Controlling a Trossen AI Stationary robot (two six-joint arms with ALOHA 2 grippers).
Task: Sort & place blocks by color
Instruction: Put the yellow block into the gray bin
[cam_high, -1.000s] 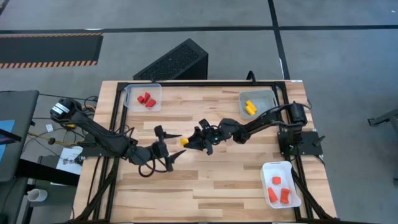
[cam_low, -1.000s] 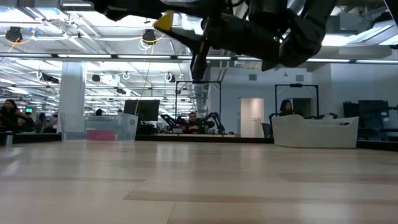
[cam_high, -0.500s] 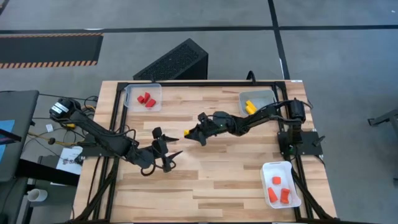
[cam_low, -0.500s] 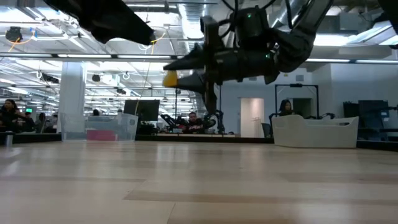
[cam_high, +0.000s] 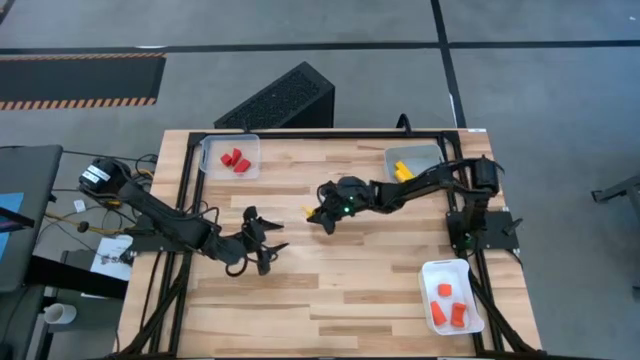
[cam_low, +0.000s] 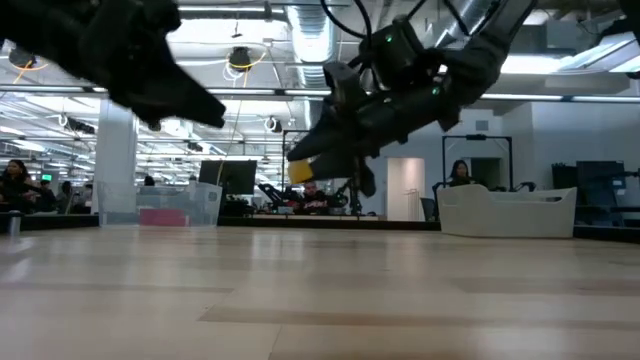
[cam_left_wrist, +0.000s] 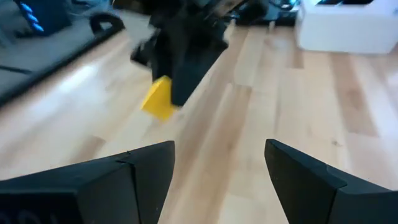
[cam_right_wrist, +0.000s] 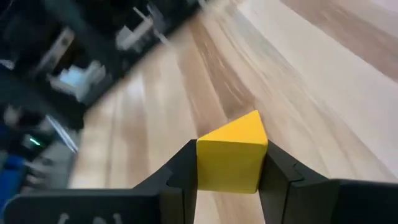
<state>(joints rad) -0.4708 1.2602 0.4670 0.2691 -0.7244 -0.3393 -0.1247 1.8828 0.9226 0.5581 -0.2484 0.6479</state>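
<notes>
A yellow block (cam_high: 310, 211) is in my right gripper (cam_high: 314, 212), over the middle of the table. It shows in the low view as a yellow block (cam_low: 300, 171) well above the wood, and up close in the right wrist view as a yellow block (cam_right_wrist: 231, 149). My left gripper (cam_high: 262, 243) is open and hovers left of it, touching nothing. The left wrist view looks between its spread fingers (cam_left_wrist: 140, 165) at the yellow block (cam_left_wrist: 158, 99). Red blocks (cam_high: 235, 159) lie in the far-left tray, yellow blocks (cam_high: 401, 171) in the far-right tray, and orange blocks (cam_high: 447, 306) in the near-right tray. My right gripper pinches the yellow block between its two fingers (cam_right_wrist: 180, 171), one on each opposite side face (cam_right_wrist: 205, 165). The fingers come from the table's right, slanting downward toward the left. The block is lifted clear of the table, its front edge sticking out past the fingertips.
Three trays stand near the table's edges: the far-left tray (cam_high: 213, 160), the far-right tray (cam_high: 425, 155) and the near-right tray (cam_high: 432, 270). A black frame (cam_high: 300, 133) runs round the table. Bare wood lies between the trays. People sit at desks far behind the table.
My right gripper has carried the yellow block a little toward the table's far-right and tipped its fingers downward, and the block has stayed in its hold. My left gripper has stayed open to the left of it.
</notes>
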